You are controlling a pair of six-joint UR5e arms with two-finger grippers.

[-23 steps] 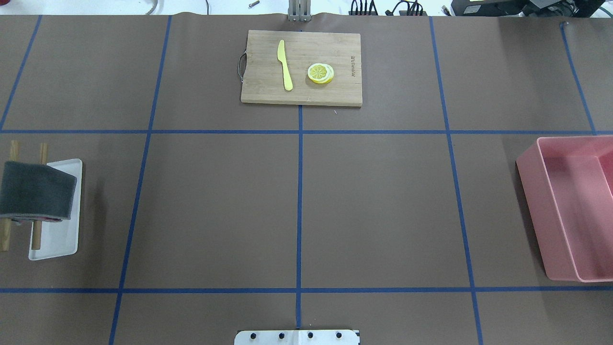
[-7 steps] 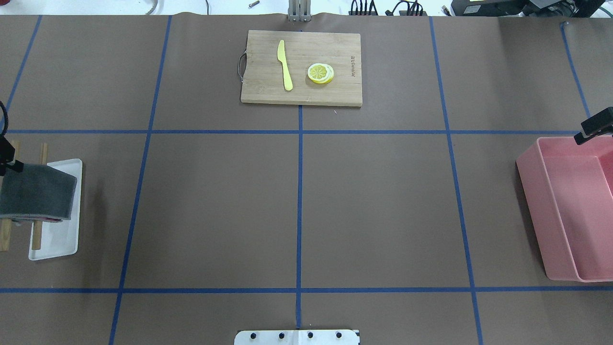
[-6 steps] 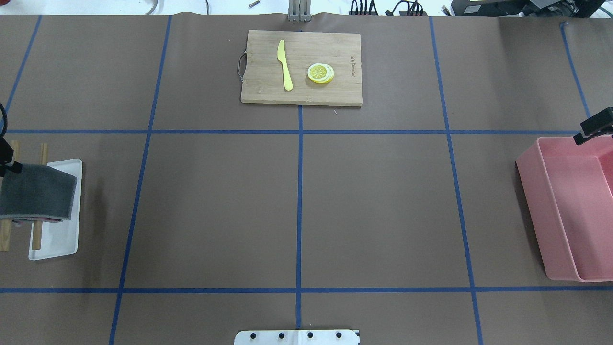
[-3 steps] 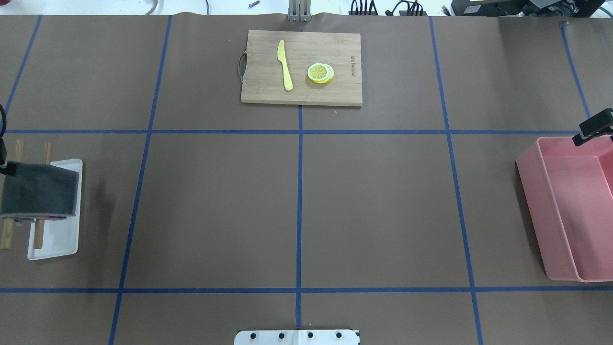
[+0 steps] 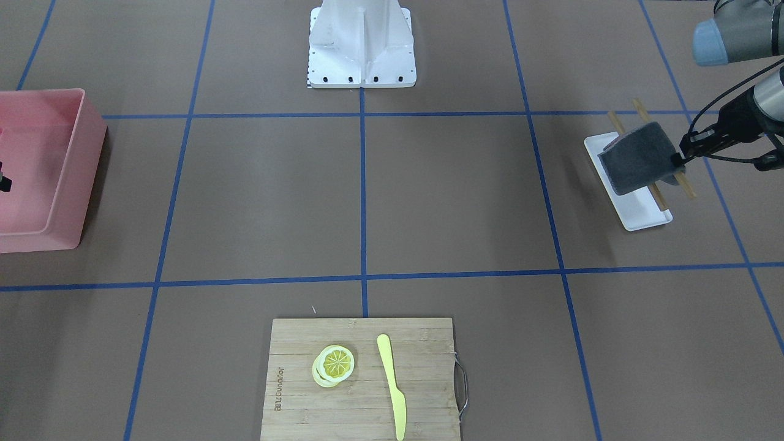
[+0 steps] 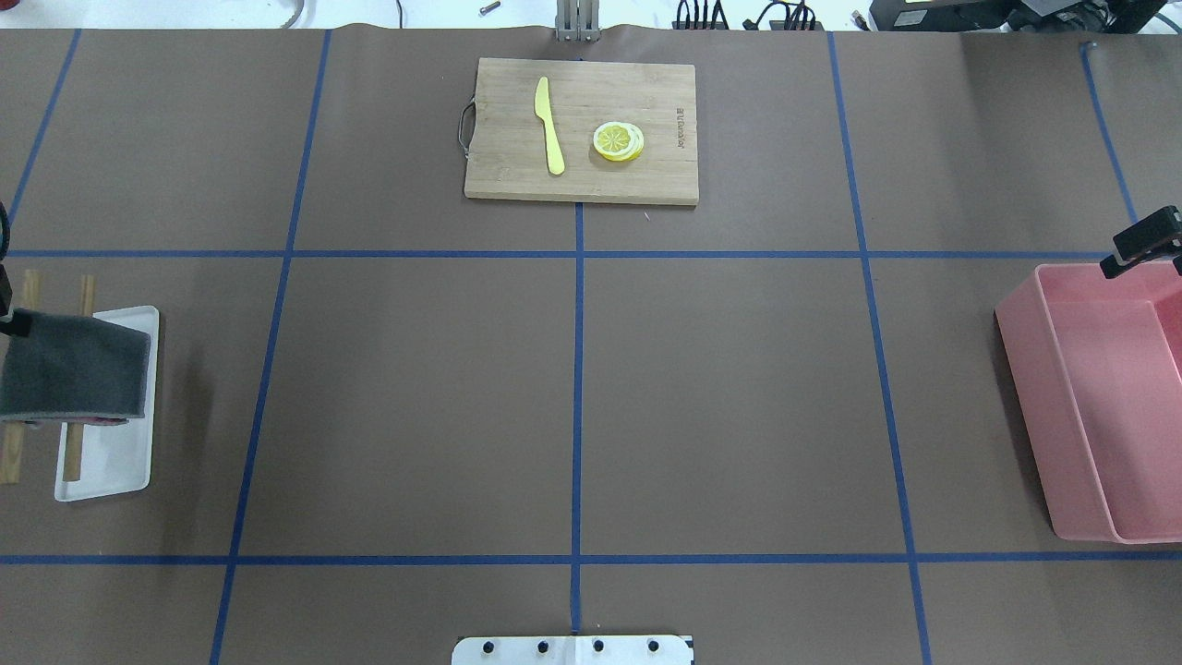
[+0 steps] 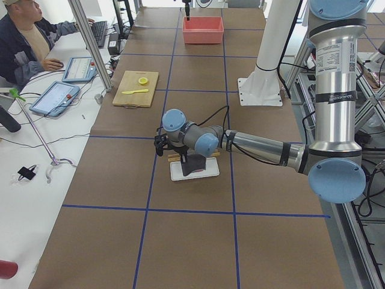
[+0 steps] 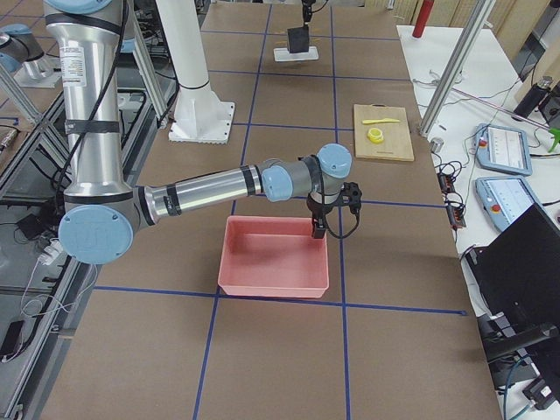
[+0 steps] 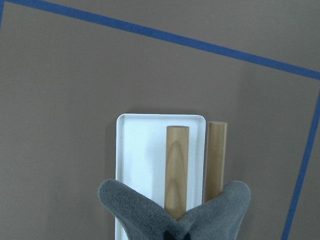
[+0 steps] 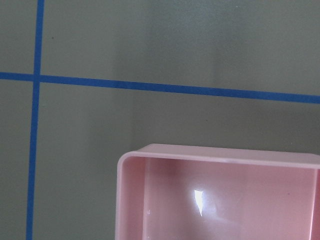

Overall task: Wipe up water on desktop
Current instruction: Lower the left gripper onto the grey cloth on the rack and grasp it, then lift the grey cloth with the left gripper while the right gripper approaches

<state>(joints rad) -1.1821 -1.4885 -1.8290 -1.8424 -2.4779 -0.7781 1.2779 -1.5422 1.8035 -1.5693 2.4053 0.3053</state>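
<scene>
Shifted: fuzzy grey cloth [image 5: 637, 160] pinched by left gripper [image 5: 680, 160].

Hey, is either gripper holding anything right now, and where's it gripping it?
The left gripper pinches the grey cloth at its outer edge, bunching it. The right gripper seems empty.

On the desktop [image 6: 416, 406]: knife [image 6: 550, 126] and lemon slices [image 6: 618, 141] on cutting board [image 6: 503, 120], tray [image 6: 115, 462] left, bin [image 6: 1020, 369] right.

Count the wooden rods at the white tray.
2. One rod lies over the white tray; the second rod lies parallel, just off the tray's edge, over the desktop. The grey cloth drapes across both and might hide more.
</scene>
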